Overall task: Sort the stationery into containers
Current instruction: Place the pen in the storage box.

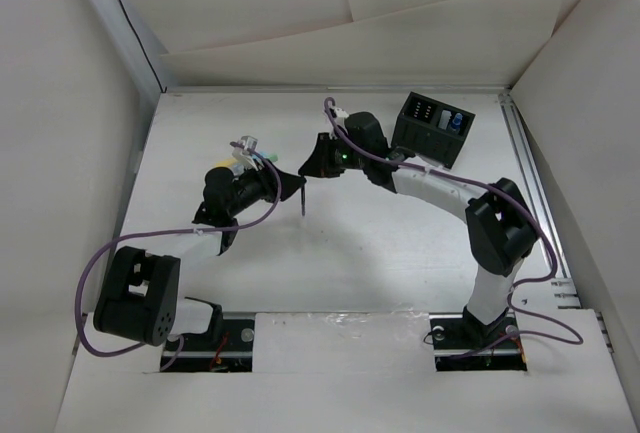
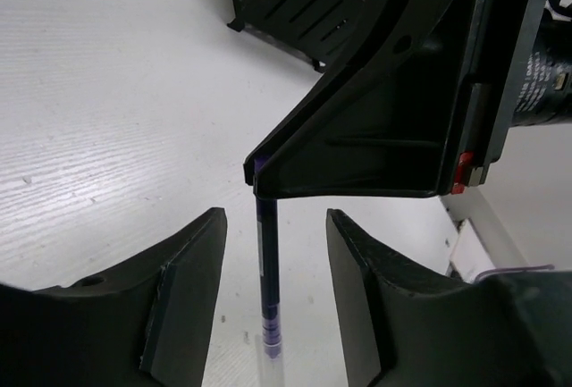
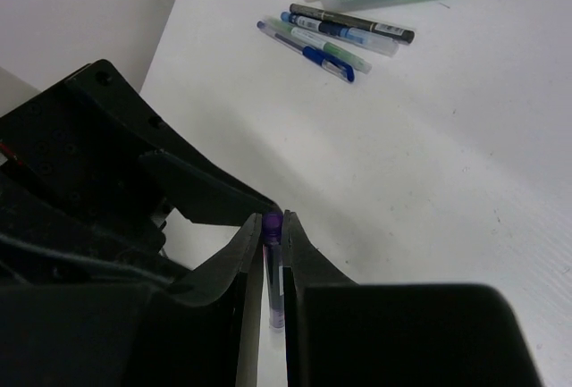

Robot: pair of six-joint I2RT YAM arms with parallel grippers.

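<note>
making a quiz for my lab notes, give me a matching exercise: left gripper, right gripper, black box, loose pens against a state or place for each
1 left gripper
2 right gripper
3 black box
4 loose pens

a lying flat in a bunch on the table
b shut on the purple pen
c far side of the table, to the right
d open, clear of the purple pen on both sides

Pairs: 1-d, 2-b, 3-c, 4-a

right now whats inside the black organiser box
The organiser box shows a blue-and-white item in the compartment on the right of the top view. The other compartment looks dark; its walls hide the bottom, so anything lying there cannot be seen.
</note>
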